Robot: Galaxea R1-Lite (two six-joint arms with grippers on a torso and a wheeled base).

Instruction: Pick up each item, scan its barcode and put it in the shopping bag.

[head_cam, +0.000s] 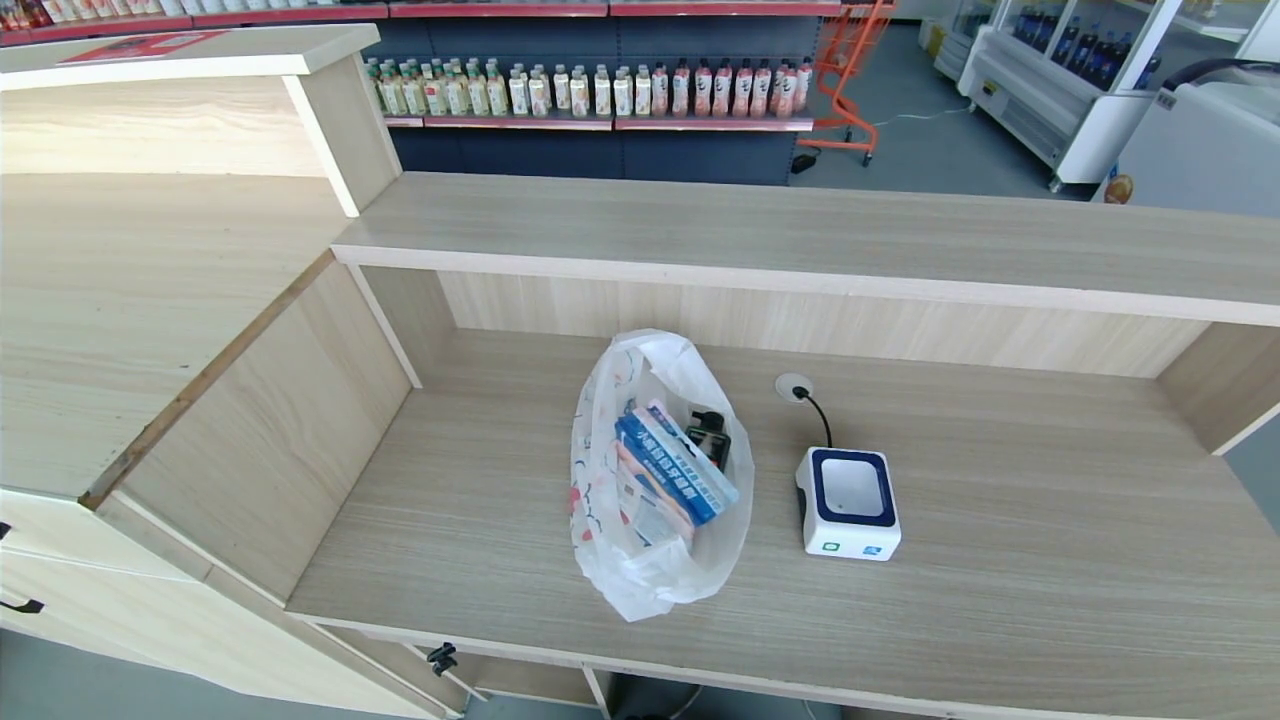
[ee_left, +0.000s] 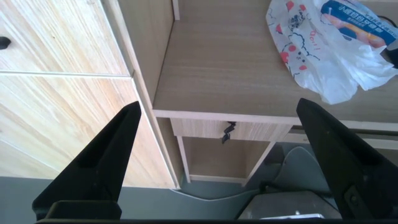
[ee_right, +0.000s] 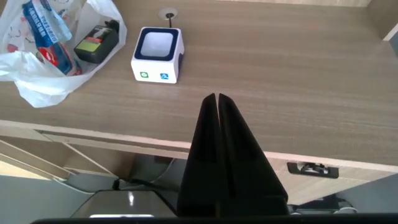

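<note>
A white plastic shopping bag [head_cam: 655, 560] with a red and blue print lies open on the wooden counter [head_cam: 1000, 600]. Inside it are a blue box [head_cam: 675, 465], a pink-and-white pack [head_cam: 650, 505] and a dark item [head_cam: 708, 438]. The white barcode scanner [head_cam: 848, 502] with a blue-framed window stands just right of the bag, its cable running to a grommet. My left gripper [ee_left: 217, 109] is open, held off the counter's front edge, below and left of the bag [ee_left: 323, 56]. My right gripper [ee_right: 216, 99] is shut and empty, held at the counter's front edge, right of the scanner [ee_right: 157, 55] and bag [ee_right: 43, 81].
A raised wooden ledge [head_cam: 800, 235] runs behind the counter, and a taller wooden side unit [head_cam: 150, 280] walls in the left. Shelves of bottles [head_cam: 600, 90] and drink coolers [head_cam: 1060, 70] stand far behind. A drawer with a key [ee_left: 229, 130] sits under the counter edge.
</note>
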